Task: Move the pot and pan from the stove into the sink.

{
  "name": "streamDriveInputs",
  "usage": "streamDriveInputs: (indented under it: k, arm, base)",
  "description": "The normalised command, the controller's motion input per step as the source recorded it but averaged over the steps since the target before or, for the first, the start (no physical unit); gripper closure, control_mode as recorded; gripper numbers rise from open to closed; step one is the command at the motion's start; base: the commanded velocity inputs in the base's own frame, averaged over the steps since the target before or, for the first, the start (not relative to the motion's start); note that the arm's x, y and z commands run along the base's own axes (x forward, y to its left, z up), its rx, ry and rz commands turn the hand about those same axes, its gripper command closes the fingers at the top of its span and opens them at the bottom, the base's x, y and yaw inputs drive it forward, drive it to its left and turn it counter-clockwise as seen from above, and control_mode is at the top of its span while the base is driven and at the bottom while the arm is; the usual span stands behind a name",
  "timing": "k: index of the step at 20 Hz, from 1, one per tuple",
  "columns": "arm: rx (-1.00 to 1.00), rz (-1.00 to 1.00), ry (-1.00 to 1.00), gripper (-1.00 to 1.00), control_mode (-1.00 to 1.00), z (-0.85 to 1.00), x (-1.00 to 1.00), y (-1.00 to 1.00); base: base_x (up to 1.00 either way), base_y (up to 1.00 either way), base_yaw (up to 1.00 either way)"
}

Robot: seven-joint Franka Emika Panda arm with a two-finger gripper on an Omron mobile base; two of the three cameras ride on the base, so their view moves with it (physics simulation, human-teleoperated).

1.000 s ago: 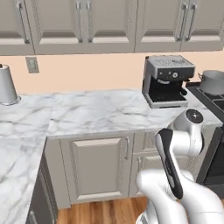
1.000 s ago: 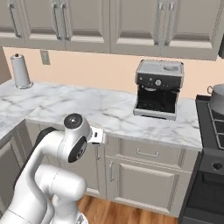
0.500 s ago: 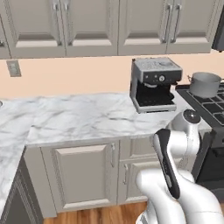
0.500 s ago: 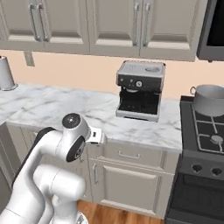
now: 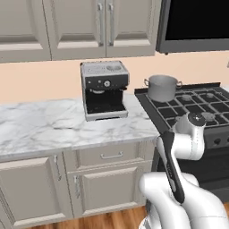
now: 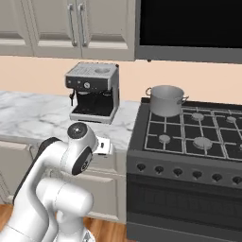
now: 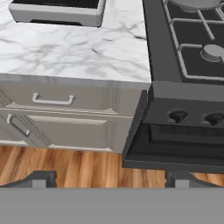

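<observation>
Left base view now gives you the black gas stove (image 5: pixel 197 105) with its grid grates almost whole, where a second ago you had only its edge at the far right: your base has driven along the white marble worktop (image 5: pixel 53 123), so the scene has slid, not the things. The tall grey metal stockpot (image 5: pixel 163 87) stands on the rear left burner, just beside the worktop edge and near the silver and black coffee machine (image 5: pixel 104 89). From the right base view you see the same pot (image 6: pixel 165 100) upright at the back left of the grates (image 6: pixel 189 130). In the hand view your claw (image 7: pixel 109 177) hangs with its tips spread wide apart and nothing between them, looking down at the cabinet drawer (image 7: pixel 57 103) and the stove's front knobs (image 7: pixel 178 116). You are in the approach; neither vessel is moved yet, and you likely need to raise and extend the arm to reach the pot.
</observation>
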Motion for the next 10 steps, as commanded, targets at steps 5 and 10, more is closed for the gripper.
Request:
streamDriveInputs:
  k: [5,10]
  arm:
    - [0.00,0.00,0.00,-1.00,1.00,0.00,0.00,0.00]
    - [0.00,0.00,0.00,-1.00,1.00,0.00,0.00,0.00]
  base:
    - [0.22,-0.94,-0.16]
    - [0.16,-0.89,-0.13]
